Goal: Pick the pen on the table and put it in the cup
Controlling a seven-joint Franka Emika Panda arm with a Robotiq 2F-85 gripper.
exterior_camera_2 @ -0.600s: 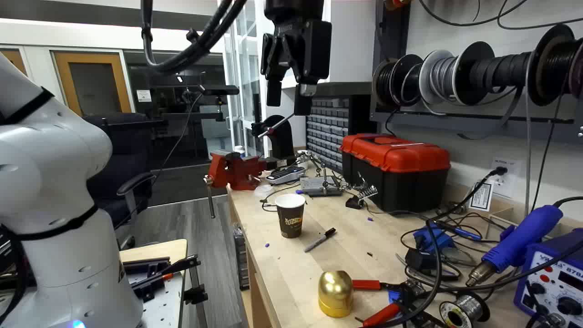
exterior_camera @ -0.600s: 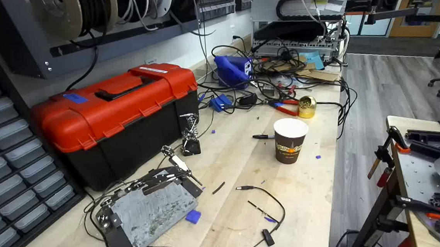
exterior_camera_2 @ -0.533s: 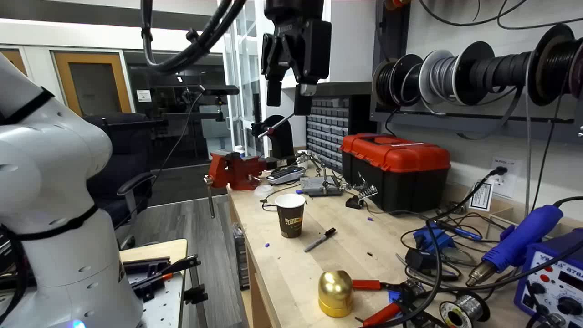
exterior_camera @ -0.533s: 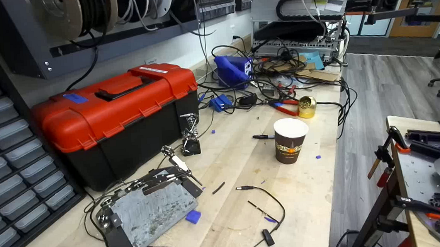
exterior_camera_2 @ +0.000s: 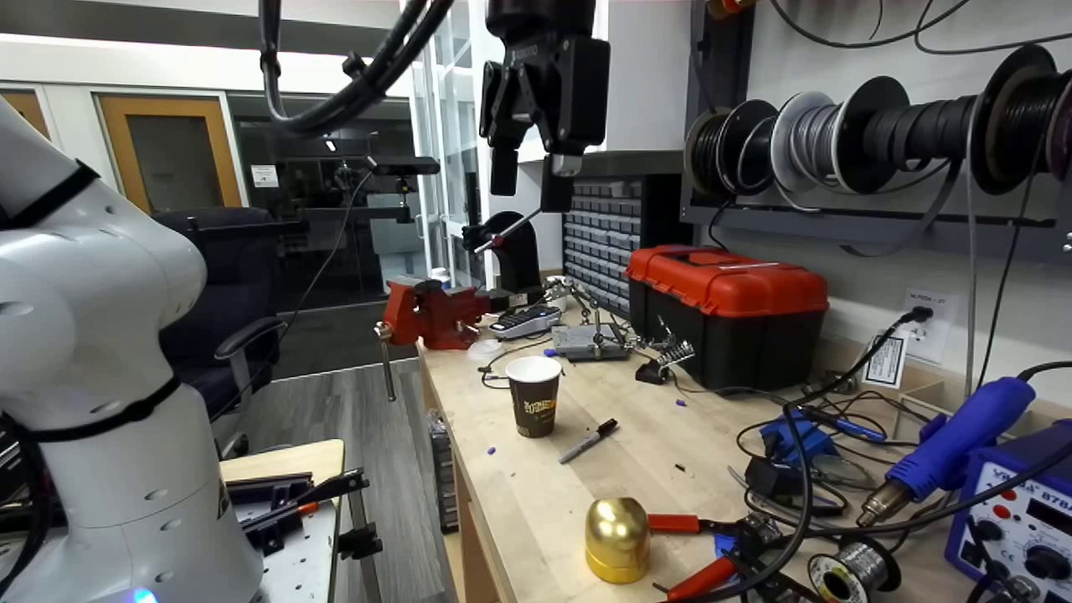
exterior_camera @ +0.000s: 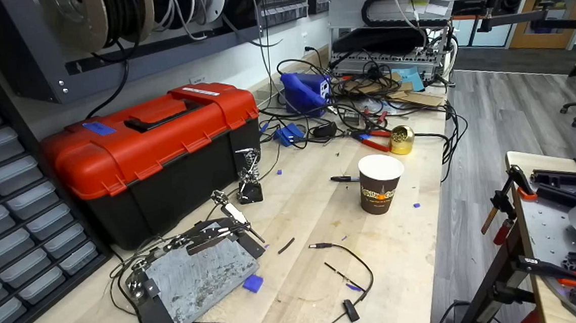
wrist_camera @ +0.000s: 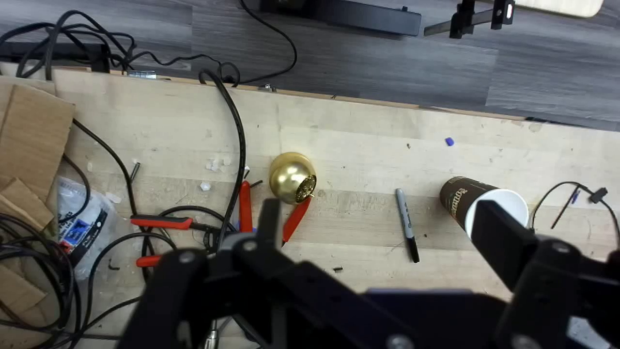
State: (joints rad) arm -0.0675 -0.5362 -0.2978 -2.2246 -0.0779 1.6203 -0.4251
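The pen, a marker with a grey barrel and black cap, lies on the light-wood table (exterior_camera_2: 544, 502); it shows in the wrist view (wrist_camera: 407, 225) and in both exterior views (exterior_camera_2: 589, 441) (exterior_camera: 344, 179), partly hidden behind the cup in the first exterior view. The brown and white paper cup (exterior_camera_2: 536, 402) stands upright close beside it, also seen in an exterior view (exterior_camera: 379, 193) and, partly covered by a finger, in the wrist view (wrist_camera: 462, 196). My gripper (exterior_camera_2: 530, 180) is open and empty, high above the table. In the wrist view its spread fingers (wrist_camera: 379, 220) flank the pen.
A gold tip-cleaner ball (wrist_camera: 292, 177) and red-handled pliers (wrist_camera: 245, 206) lie near the pen. A red and black toolbox (exterior_camera_2: 727, 318) stands by the wall. A red vise (exterior_camera_2: 431, 314), a soldering holder (exterior_camera: 199, 274) and tangled cables (wrist_camera: 38, 252) are on the table.
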